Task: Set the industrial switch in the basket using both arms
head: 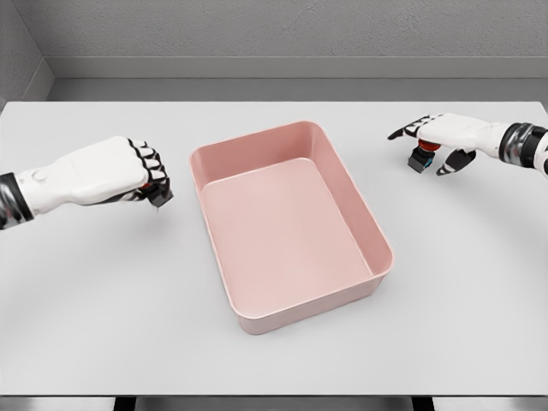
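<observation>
The pink basket (382,248) sits in the middle of the white table, with nothing inside. My left hand (151,176) is to the left of the basket, its fingers curled tight around a small industrial switch (158,194); only a dark body and a bit of red show below the knuckles. At the far right, my right hand (425,144) is over a second switch (419,157) with a red top and a black and blue body standing on the table. Its thumb and fingers spread loosely on either side of that switch without closing on it.
The white table (274,368) stretches wide around the basket, its front edge at the bottom of the view. A grey wall runs behind the far edge.
</observation>
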### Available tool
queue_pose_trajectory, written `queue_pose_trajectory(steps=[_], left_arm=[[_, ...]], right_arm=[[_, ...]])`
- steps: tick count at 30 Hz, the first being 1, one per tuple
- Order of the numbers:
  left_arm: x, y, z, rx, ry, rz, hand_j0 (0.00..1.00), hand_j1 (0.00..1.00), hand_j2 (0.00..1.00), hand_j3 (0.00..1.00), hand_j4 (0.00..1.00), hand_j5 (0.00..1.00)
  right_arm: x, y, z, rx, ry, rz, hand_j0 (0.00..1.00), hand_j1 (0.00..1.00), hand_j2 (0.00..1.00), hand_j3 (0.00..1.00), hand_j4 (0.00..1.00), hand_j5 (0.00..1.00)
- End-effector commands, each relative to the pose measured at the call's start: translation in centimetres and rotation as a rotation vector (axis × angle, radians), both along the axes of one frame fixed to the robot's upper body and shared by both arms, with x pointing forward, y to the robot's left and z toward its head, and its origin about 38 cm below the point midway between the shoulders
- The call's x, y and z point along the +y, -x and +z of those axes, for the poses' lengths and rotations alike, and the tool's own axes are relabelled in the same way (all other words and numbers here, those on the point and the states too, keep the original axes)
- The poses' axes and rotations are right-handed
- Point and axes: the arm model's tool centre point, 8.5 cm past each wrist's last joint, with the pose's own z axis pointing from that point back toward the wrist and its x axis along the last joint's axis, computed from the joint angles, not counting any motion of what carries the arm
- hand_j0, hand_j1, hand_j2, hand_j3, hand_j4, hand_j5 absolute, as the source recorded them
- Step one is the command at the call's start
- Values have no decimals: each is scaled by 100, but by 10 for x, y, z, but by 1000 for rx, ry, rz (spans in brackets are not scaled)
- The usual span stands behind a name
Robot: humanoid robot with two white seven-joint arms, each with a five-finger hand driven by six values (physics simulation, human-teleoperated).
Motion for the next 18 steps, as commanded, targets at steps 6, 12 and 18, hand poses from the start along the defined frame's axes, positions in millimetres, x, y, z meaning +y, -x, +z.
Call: queue_pose_trajectory(steps=[6, 12, 18], left_arm=[[-6, 0, 32, -66, 36, -27, 38, 38, 38, 38, 38, 38], [-16, -2, 43, -97, 46, -55, 38, 38, 38, 38, 38, 38], [-28, -4, 45, -108, 75, -75, 39, 39, 39, 39, 39, 39]], right_arm=[[-4, -1, -2, 5, 0, -16, 86, 86, 86, 86, 86, 86], [-1, -1, -5, 9, 0, -14, 82, 82, 82, 82, 82, 82], [-4, -1, -5, 10, 14, -15, 72, 72, 72, 72, 72, 72]])
